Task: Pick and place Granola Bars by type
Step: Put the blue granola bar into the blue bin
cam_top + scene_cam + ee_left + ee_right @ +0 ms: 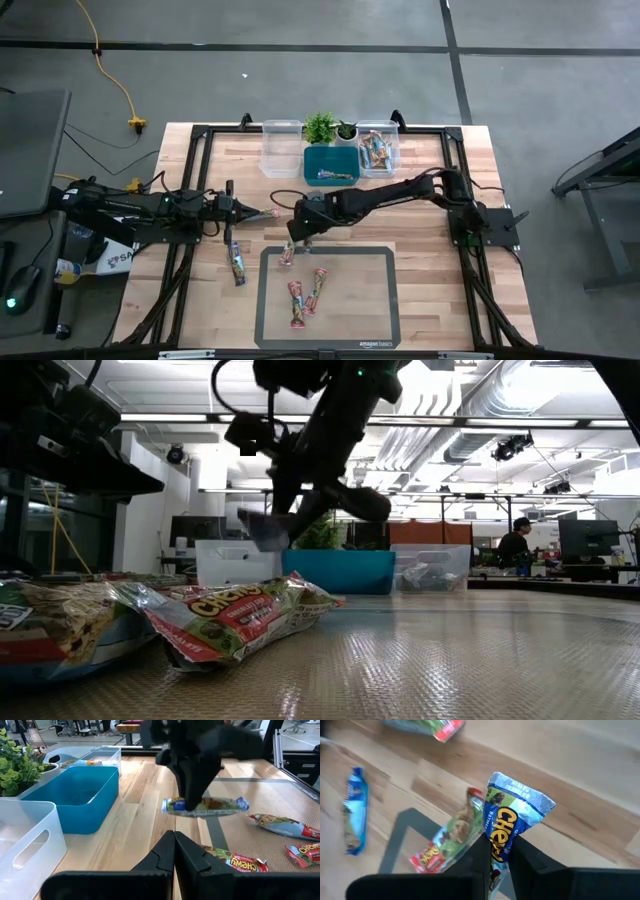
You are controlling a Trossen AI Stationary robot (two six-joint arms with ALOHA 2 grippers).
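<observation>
Three bins stand behind the mat, with granola bars lying on the mat.

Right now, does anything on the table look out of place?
Two granola bars lie on bare wood beside the grey mat, apart from the bars on it. Otherwise nothing odd: the right gripper grips a blue-wrapped bar above the mat's corner.

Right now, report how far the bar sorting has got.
Done: some bars sit in the clear bin and the teal bin. In hand: the right gripper pinches a blue-ended bar above the mat. Left: several bars on the mat, two beside it. The left gripper is shut, empty.
</observation>
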